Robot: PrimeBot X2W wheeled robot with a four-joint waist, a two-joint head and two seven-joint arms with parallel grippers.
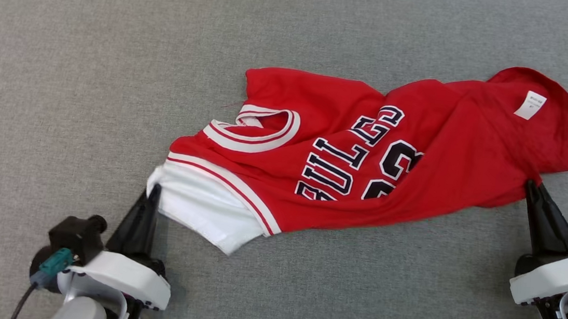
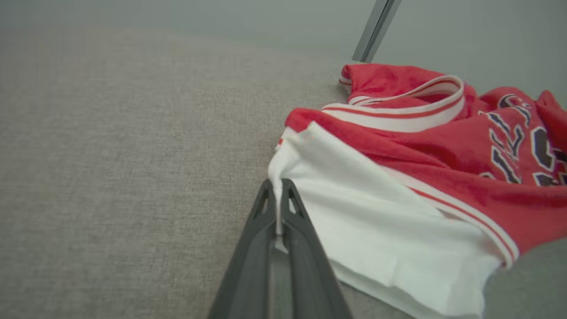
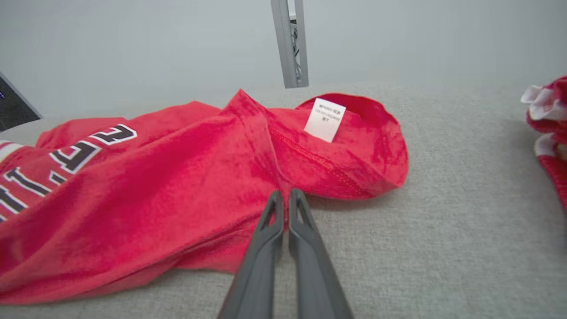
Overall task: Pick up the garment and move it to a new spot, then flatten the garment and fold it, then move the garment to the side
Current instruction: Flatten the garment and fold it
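The garment [image 1: 357, 156] is a red jersey with dark lettering, white-trimmed neck and a white sleeve, lying crumpled across the grey surface. My left gripper [image 1: 155, 189] is shut on the white sleeve's edge at the jersey's near-left end; in the left wrist view the left gripper [image 2: 278, 184] pinches a fold of white cloth [image 2: 376, 221]. My right gripper [image 1: 530, 184] is shut on the red hem at the near-right end. In the right wrist view the right gripper [image 3: 285, 195] clamps the red cloth [image 3: 177, 177] below the white label [image 3: 324, 119].
A grey fabric-covered surface [image 1: 88, 83] spreads all around the jersey. Another red and white garment [image 3: 549, 128] lies at the right edge of the right wrist view. A metal post [image 3: 290, 44] stands beyond the far edge.
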